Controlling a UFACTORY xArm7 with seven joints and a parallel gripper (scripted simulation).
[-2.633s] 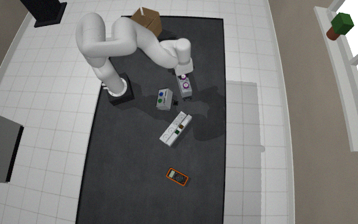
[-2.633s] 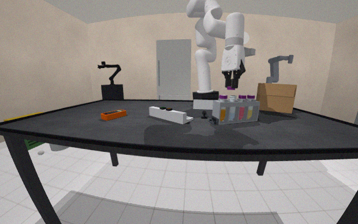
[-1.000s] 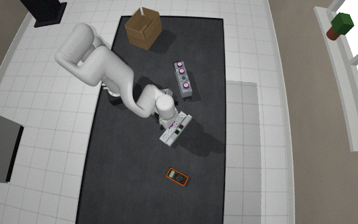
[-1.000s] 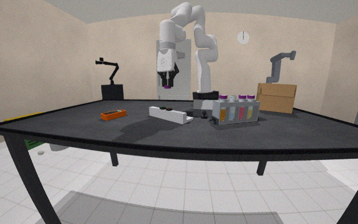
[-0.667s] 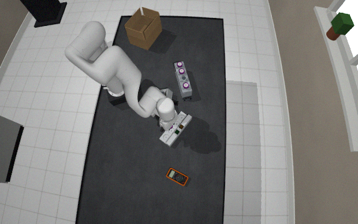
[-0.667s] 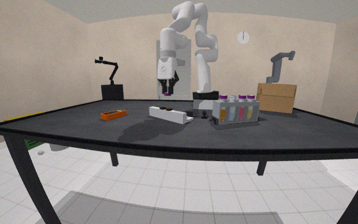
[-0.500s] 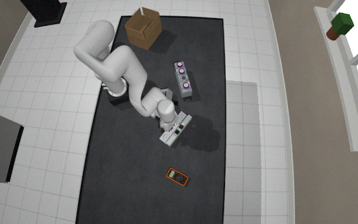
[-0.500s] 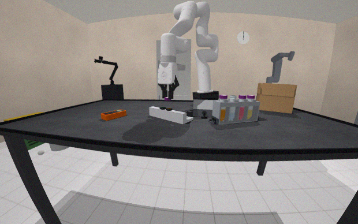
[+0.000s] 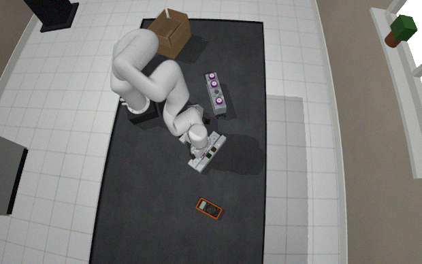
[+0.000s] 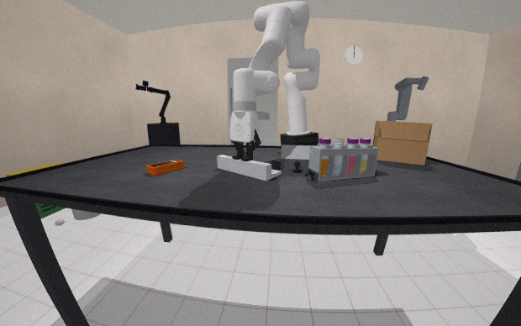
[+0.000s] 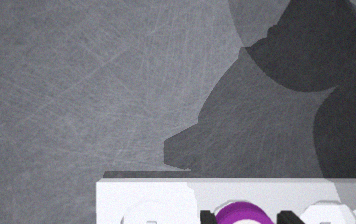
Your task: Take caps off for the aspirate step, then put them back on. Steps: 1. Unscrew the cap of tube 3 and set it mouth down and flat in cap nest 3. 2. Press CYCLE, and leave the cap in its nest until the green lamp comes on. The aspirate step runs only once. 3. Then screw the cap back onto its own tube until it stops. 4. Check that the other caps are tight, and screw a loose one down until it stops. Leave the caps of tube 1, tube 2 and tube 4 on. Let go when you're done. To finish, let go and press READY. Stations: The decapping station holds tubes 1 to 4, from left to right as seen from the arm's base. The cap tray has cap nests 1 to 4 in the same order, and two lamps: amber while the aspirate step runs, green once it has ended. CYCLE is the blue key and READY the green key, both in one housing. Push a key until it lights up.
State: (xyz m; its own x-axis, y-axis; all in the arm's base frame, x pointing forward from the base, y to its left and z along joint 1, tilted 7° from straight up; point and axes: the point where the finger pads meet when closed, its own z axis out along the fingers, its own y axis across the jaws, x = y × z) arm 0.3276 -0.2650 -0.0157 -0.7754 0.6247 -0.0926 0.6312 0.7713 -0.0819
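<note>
My gripper [image 10: 244,156] is shut on the purple cap [image 11: 243,214] of tube 3. It holds the cap low over the white cap tray [image 10: 248,165]. In the wrist view the cap sits between my two dark fingers at the bottom edge, over the tray's nests [image 11: 225,200]. I cannot tell whether the cap touches a nest. In the overhead view my wrist hides the cap, and the tray [image 9: 207,153] shows two dark lamps [image 9: 211,152]. The decapping station [image 9: 216,94] has tube 3 [image 9: 216,92] open, and the other three tubes carry purple caps.
The grey key housing [image 10: 295,156] stands between the tray and the station, partly behind my arm. An orange multimeter [image 9: 208,208] lies toward the table's near end. A cardboard box [image 9: 170,32] stands at the far end.
</note>
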